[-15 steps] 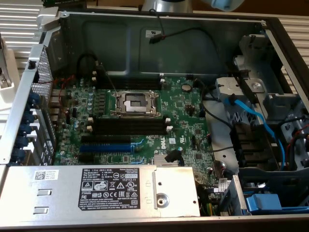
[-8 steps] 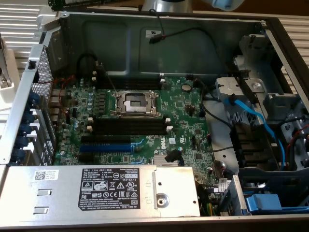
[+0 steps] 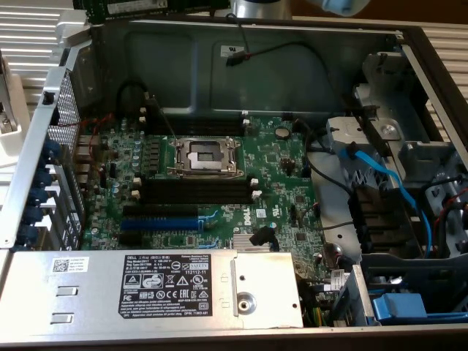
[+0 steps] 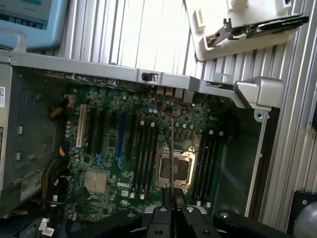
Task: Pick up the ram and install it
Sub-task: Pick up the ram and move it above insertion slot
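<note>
We see the pincer [image 4: 171,194] pressed nearly together on the ram [image 4: 171,153], with one dark finger on each side of the thin board. From the wrist the ram appears edge-on, a slim line reaching out from the fingertips. It is held clear of the motherboard [image 4: 124,163] inside the open computer case [image 4: 99,67]. In that picture its edge lines up over the CPU socket [image 4: 174,167], with black slots [image 4: 143,158] to either side. In the exterior view the ram [image 3: 150,7] lies flat along the top edge, its white label visible, well apart from the black slots [image 3: 194,191] on the board.
</note>
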